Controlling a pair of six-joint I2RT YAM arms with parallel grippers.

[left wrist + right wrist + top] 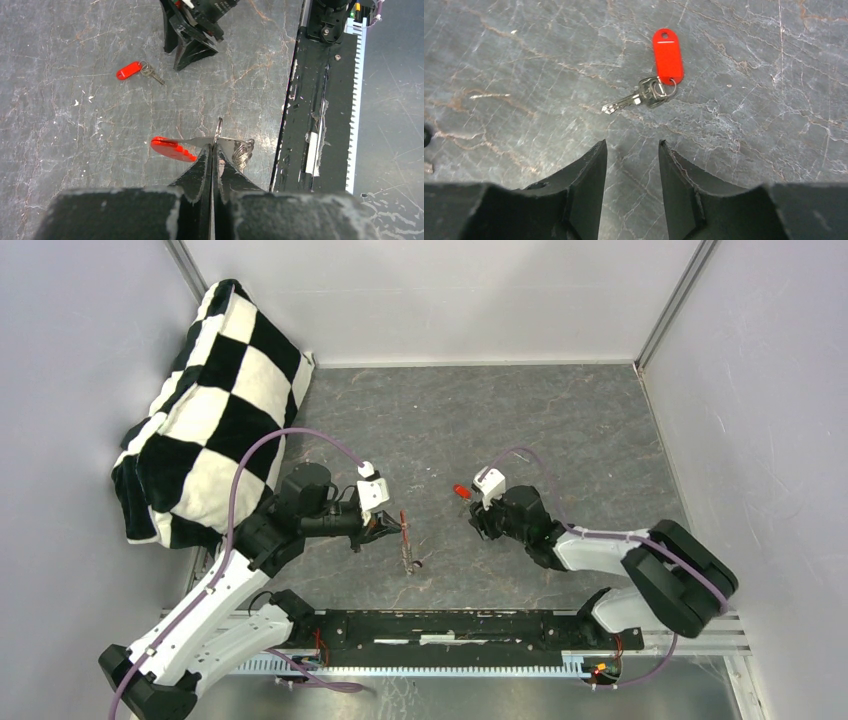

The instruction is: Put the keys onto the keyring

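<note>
The key [629, 102] lies flat on the table [524, 60], just ahead of the right gripper [632, 145] and not touching it. Its fingers are spread apart with nothing between them. The key hangs by a small split ring [665, 91] from a red tag [668, 55], and the whole thing runs on a slant. The blade tip is the nearest part, almost in line with the finger on the left of the wrist view. The tag sits farther out, a little beyond the other finger. To my eye the coming grab turns on that slant: the gap looks to be aimed at bare table beside the blade, so the fingers would have to reach forward and turn to straddle it. I can make out only this one key on the table.

The right arm is clearly the nearer one. The left gripper [213, 150] is well off to the side. Its fingers are pinched tight on the keyring [218, 131], which stands edge-on between the tips, with its red ridged part out to one side and a grey coil out to the other. I cannot tell if it touches the table.

I see no box or tray. A checkered cushion [215, 400] sits far from both sets of fingers, in the back corner.
</note>
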